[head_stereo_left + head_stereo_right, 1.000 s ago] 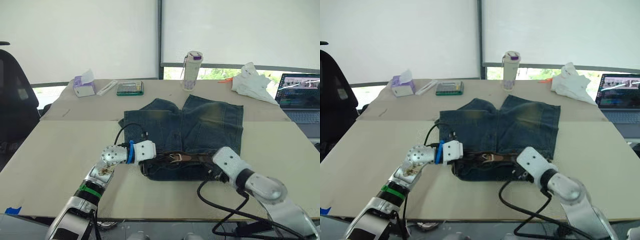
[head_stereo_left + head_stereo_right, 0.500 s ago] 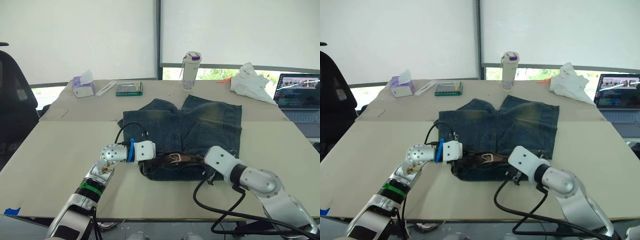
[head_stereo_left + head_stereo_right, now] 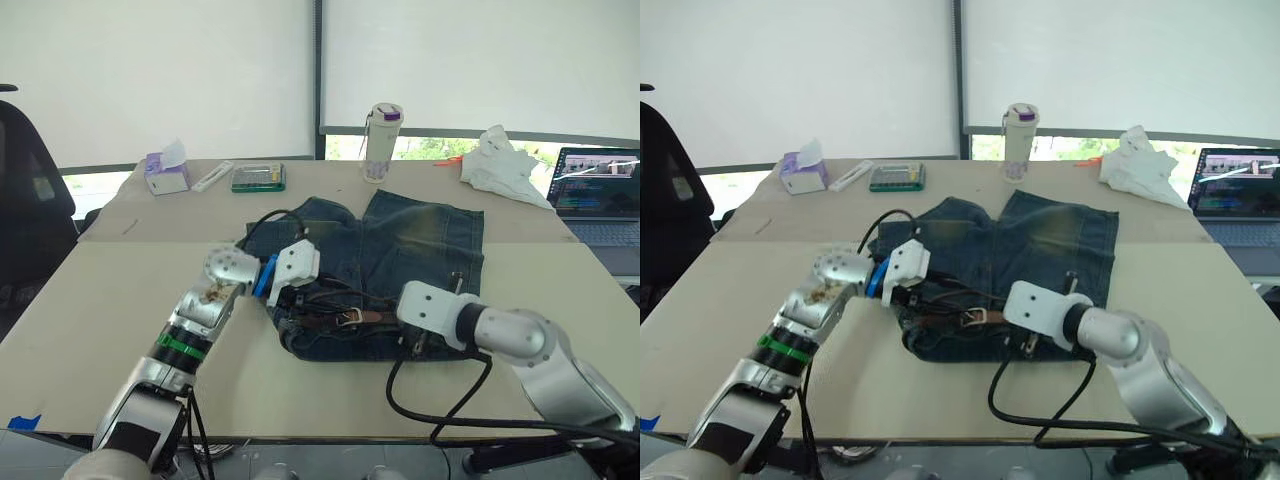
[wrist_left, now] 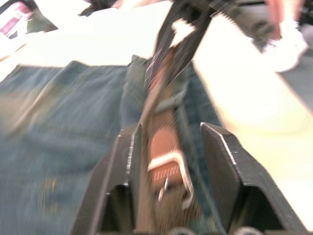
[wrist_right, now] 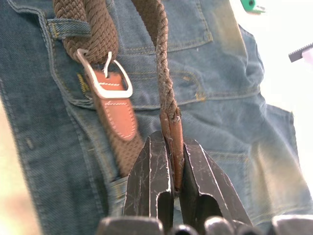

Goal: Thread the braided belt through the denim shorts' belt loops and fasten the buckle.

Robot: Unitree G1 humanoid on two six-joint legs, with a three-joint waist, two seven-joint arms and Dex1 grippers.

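The denim shorts (image 3: 405, 240) lie flat mid-table, waistband toward me. The braided belt (image 3: 335, 312) runs along the waistband, its silvery buckle (image 5: 105, 73) resting on the denim beside a belt loop (image 5: 68, 27) that the strap passes under. My right gripper (image 5: 171, 142) is shut on the belt's tan leather tip, held just above the shorts at the waistband's right part (image 3: 415, 335). My left gripper (image 4: 171, 129) is open and pointing nearly sideways over the waistband's left end (image 3: 290, 298); the belt and buckle (image 4: 168, 171) lie beyond its empty fingers (image 4: 122, 181).
Along the far edge stand a tissue box (image 3: 166, 172), a green case (image 3: 259, 178), a water bottle (image 3: 384, 140) and a crumpled white cloth (image 3: 503, 160). A laptop (image 3: 598, 195) is at the right, a black chair (image 3: 30, 200) at the left.
My left gripper has lifted and swung back over the shorts' left side, now pointing nearly sideways. My right gripper has moved left along the waistband and closed on the belt tip.
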